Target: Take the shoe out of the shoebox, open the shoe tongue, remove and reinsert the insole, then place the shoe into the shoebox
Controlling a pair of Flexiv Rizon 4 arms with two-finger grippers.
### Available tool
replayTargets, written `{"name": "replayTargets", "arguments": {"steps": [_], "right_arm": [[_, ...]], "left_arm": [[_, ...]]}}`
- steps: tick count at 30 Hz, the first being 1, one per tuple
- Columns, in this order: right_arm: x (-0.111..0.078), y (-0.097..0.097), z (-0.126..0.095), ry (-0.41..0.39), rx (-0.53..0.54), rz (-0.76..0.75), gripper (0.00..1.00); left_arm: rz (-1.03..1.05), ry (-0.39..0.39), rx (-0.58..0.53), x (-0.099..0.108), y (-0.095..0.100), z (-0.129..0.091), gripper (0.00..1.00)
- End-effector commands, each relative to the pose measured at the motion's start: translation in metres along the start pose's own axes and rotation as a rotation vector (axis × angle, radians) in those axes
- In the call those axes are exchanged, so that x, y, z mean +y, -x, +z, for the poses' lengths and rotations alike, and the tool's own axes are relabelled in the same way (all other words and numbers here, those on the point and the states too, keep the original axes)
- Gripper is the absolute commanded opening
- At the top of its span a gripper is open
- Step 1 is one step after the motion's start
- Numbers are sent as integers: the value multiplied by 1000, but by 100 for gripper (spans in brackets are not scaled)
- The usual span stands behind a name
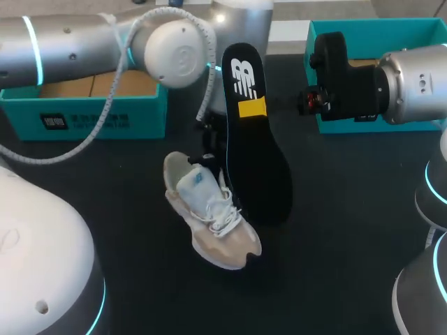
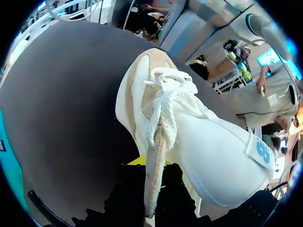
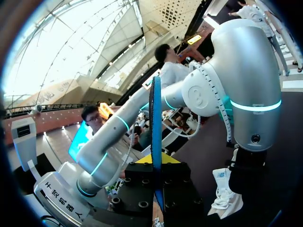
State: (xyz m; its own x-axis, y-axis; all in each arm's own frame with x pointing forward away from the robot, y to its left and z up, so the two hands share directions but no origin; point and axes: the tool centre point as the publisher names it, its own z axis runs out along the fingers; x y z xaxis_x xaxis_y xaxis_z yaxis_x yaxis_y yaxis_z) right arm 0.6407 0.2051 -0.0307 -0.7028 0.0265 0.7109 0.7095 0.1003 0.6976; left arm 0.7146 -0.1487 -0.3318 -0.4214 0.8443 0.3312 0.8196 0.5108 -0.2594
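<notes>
A beige and white shoe (image 1: 213, 220) rests toe-down on the black table, tilted. My left gripper (image 1: 208, 148) is shut on the shoe's collar wall. In the left wrist view that thin wall runs between my left gripper's (image 2: 150, 165) fingers, with the white tongue and laces of the shoe (image 2: 189, 123) ahead. A black insole (image 1: 255, 146) stands upright just right of the shoe, its lower end well above the table. My right gripper (image 1: 253, 108) is shut on its upper part. In the right wrist view the insole (image 3: 155, 123) shows edge-on between my right gripper's (image 3: 156, 161) yellow tips.
A teal shoebox part (image 1: 91, 112) with a brown inside sits at the back left, under my left arm. Another teal box part (image 1: 363, 35) sits at the back right, behind my right arm. Black tabletop (image 1: 335, 230) lies in front.
</notes>
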Motion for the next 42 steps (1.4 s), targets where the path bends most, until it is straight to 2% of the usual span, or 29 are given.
{"name": "replayTargets", "arguments": {"steps": [1,2,4,13,21,28,42], "right_arm": [[0,1,3,-1,-3,1,0],[0,1,3,-1,-3,1,0],[0,1,3,-1,-3,1,0],[0,1,3,-1,-3,1,0],[0,1,3,-1,-3,1,0],[0,1,3,-1,-3,1,0],[0,1,3,-1,-3,1,0]], "left_arm": [[539,290,378,0,18,-13,0],[519,293,370,1,20,-17,0],[526,367,405,3,26,-20,0],[530,449,466,3,56,-11,0],[455,439,461,-3,64,8,0],[377,378,417,-4,59,17,0],[245,320,345,7,51,12,0]]}}
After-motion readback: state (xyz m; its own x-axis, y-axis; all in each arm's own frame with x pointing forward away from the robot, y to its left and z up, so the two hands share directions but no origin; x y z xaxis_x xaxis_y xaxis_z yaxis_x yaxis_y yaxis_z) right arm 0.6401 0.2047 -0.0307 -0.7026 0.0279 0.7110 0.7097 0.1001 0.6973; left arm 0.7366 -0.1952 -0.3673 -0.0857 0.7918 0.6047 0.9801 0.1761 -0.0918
